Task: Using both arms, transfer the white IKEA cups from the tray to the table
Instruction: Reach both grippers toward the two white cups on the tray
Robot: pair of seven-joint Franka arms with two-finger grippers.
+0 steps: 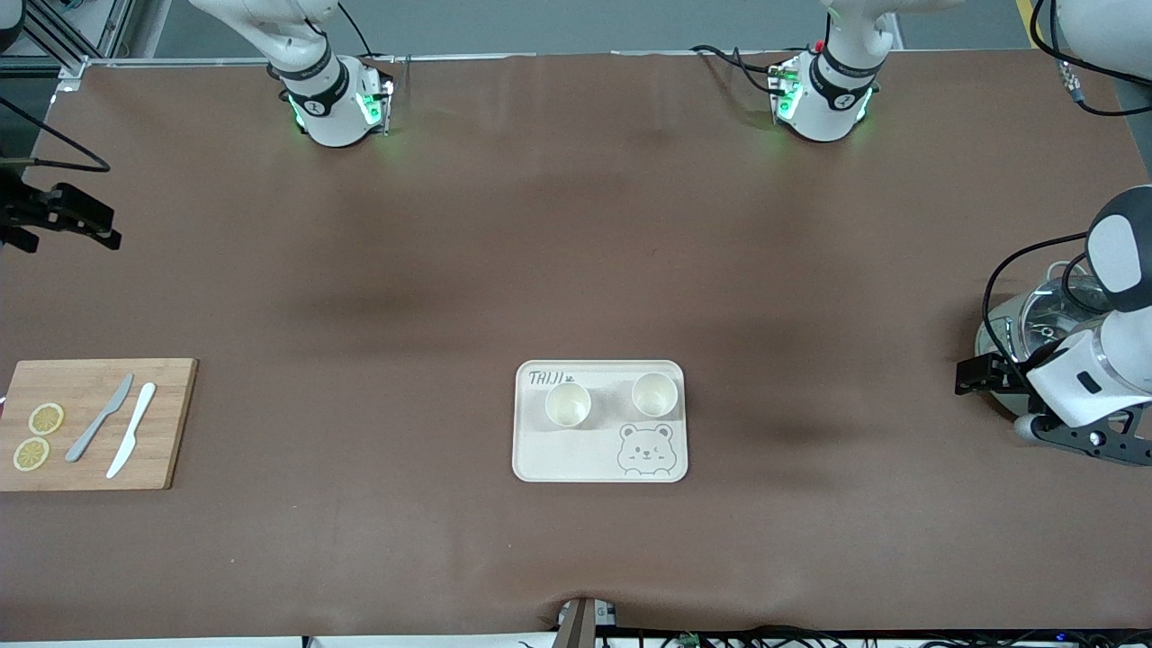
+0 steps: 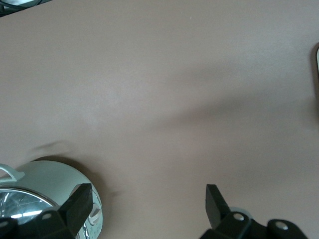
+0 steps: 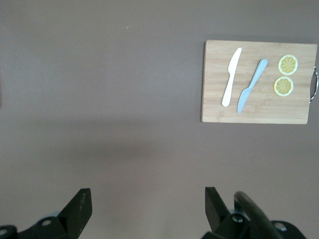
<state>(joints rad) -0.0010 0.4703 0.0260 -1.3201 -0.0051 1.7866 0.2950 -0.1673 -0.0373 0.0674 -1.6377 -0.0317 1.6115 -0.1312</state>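
We read the left arm as waiting, the right as moving. Right gripper [image 3: 144, 209], spread and empty, hangs over bare counter [image 1: 576, 225] near the cutting board [image 1: 90, 423]. Both cups [image 1: 568, 404] sit in the tray [image 1: 531, 459], well apart from either gripper. Left gripper [image 2: 147, 206], spread, hovers beside a kettle [image 2: 35, 194].
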